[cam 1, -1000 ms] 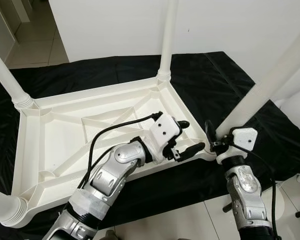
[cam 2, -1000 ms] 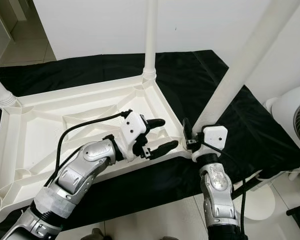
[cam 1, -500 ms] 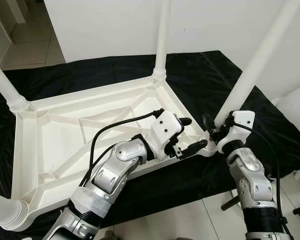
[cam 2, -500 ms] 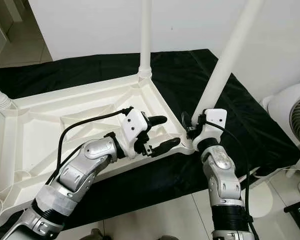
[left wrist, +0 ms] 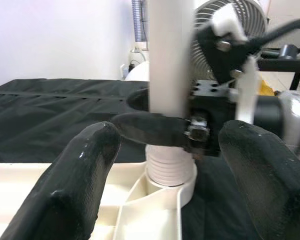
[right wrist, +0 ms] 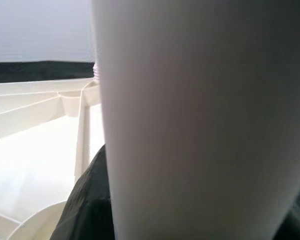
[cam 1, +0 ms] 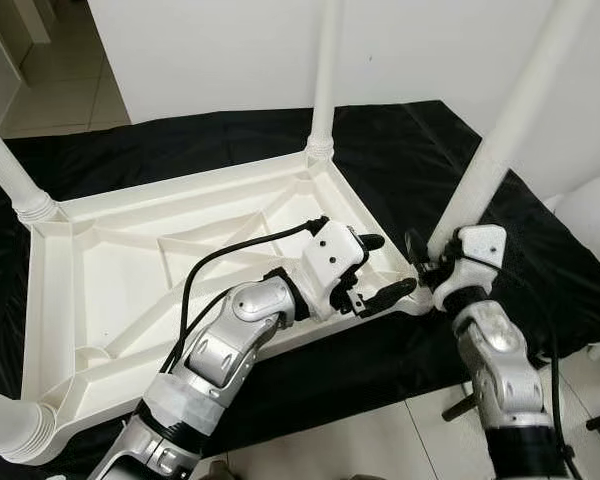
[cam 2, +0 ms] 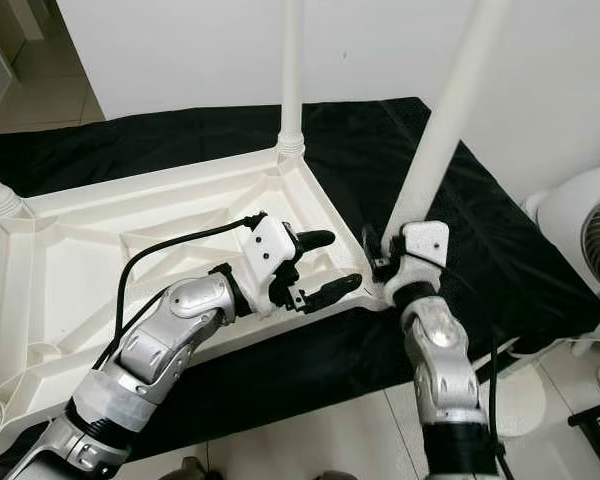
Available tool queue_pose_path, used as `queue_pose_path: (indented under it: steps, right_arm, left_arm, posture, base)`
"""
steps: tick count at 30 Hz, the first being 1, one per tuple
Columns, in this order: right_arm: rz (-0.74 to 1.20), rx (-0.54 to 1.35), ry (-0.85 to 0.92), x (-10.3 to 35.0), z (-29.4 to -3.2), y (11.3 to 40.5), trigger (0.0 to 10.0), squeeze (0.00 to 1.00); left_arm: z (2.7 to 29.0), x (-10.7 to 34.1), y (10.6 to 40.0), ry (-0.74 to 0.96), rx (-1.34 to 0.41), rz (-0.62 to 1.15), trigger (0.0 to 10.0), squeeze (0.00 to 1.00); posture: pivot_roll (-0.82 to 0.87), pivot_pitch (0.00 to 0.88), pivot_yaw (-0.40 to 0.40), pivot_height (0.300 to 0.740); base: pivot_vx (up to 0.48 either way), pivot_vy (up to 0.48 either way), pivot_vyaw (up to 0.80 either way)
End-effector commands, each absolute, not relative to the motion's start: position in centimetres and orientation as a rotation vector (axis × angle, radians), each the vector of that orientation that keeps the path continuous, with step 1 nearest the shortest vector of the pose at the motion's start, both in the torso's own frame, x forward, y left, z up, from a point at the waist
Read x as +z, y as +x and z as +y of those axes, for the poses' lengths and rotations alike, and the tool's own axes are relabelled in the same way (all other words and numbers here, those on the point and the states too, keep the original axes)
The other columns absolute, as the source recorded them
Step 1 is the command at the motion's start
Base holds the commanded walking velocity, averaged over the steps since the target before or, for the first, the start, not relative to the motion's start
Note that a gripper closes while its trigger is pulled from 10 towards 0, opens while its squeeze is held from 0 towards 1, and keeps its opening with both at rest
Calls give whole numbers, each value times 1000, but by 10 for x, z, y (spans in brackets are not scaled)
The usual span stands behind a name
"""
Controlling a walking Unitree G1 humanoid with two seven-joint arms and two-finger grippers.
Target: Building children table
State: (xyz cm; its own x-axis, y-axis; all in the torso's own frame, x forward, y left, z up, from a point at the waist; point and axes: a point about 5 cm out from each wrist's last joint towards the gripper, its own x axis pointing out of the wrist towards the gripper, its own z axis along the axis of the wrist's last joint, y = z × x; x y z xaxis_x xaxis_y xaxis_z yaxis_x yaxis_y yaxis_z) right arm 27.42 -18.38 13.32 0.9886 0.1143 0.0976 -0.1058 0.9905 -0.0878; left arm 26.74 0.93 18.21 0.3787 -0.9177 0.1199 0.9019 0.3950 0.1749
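Your upturned white table (cam 1: 130, 260) lies on the black mat (cam 1: 400, 150), three legs standing in its other corners. At its near right corner, your right gripper (cam 1: 427, 268) clamps the leg (cam 1: 505, 120). Your left gripper (cam 1: 375, 268) hovers beside that corner, fingers spread. Your left wrist view adds a fan (left wrist: 235, 20) behind the leg.

Smooth white plastic table (cam 1: 130, 270) (slightly glossy) on matt black cloth (cam 1: 400, 150).

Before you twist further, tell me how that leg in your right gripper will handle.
The leg looks like stiff, hollow plastic, so probably light. Its smooth surface may slip in the right gripper. Long and leaning, it could lever sideways in the corner socket.
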Motion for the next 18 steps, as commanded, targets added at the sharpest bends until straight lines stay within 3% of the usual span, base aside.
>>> queue_pose_path:
  steps: [1,15,18]
  right_arm:
    - [125,108,-87,87,-184,262,10000,0]
    - [48,131,-127,85,-182,253,10000,0]
    - [-3,198,-246,82,-173,245,10000,0]
  left_arm:
    - [9,185,268,95,-1174,-211,10000,0]
    - [7,188,269,101,-1183,-226,10000,0]
    - [5,189,269,98,-1183,-232,10000,0]
  posture:
    - [-6,44,32,740]
    - [-12,43,42,740]
    - [-9,31,38,740]
  base:
    - [0,0,0]
    - [0,0,0]
    - [0,0,0]
